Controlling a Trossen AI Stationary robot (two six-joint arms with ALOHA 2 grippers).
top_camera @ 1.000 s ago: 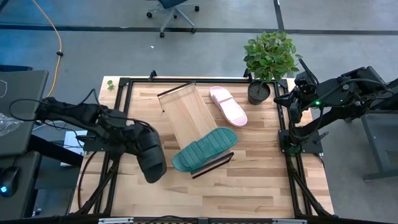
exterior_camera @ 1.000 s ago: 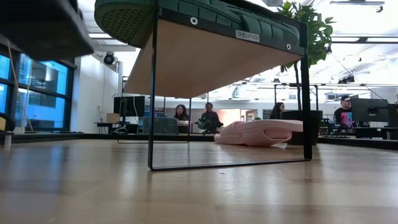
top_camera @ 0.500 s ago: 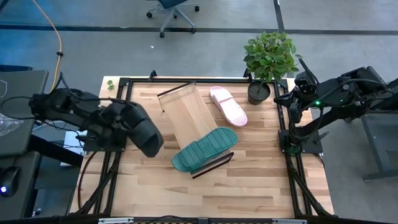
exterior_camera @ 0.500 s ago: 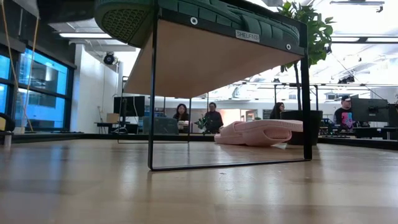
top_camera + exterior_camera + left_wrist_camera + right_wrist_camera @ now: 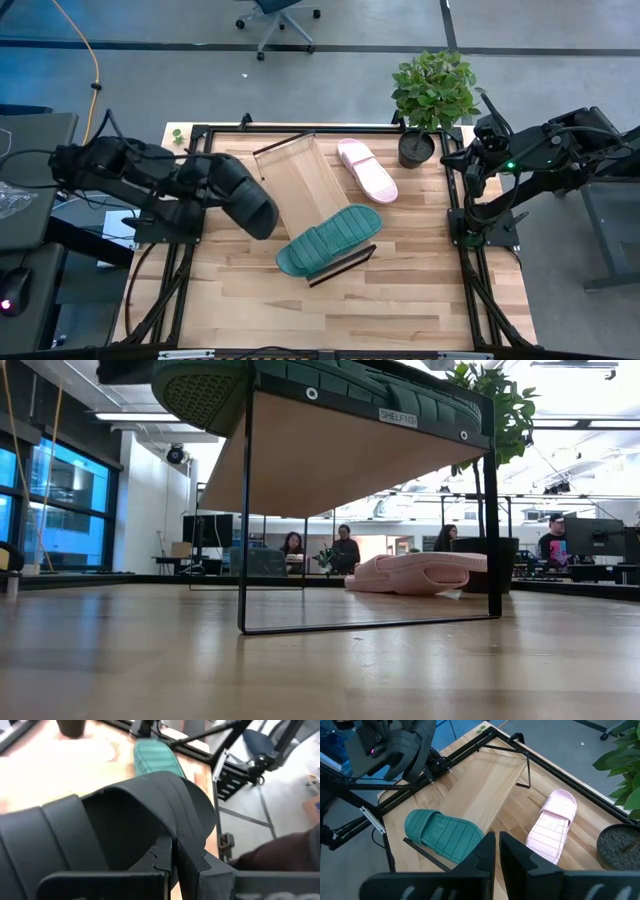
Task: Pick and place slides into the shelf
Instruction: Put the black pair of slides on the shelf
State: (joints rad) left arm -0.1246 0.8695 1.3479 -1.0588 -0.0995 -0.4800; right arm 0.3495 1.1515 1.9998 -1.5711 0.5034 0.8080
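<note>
The black slide (image 5: 250, 200) is in my left gripper (image 5: 175, 852), in the air over the table's left part, just left of the shelf (image 5: 300, 180). The shelf is a light-wood board lying slantwise, seen from below in the low view (image 5: 340, 455). The dark green slide (image 5: 328, 240) lies strap up on the shelf's near end (image 5: 300, 385). The pale pink slide (image 5: 366, 168) lies on the tabletop right of the shelf (image 5: 552, 825). My right gripper (image 5: 496, 845) is shut, high above the table's right edge, and touches nothing. My left gripper holds the black slide by the edge of its strap (image 5: 170, 827), pinched between the two fingers. The fingers come from the table's left, slanting down. The slide is lifted clear of the table and fills the wrist view ahead of the fingers.
A potted plant (image 5: 430, 100) stands at the table's far right corner, near the pink slide. Black frame rails (image 5: 200, 130) run along the table's edges. Bare tabletop (image 5: 400, 290) lies near and right of the shelf. People sit in the room beyond (image 5: 340, 550).
My left gripper has carried the black slide up from the table's near left part toward the far edge, then right toward the shelf, and the slide has turned about. The green slide, the pink slide and the shelf have kept still.
</note>
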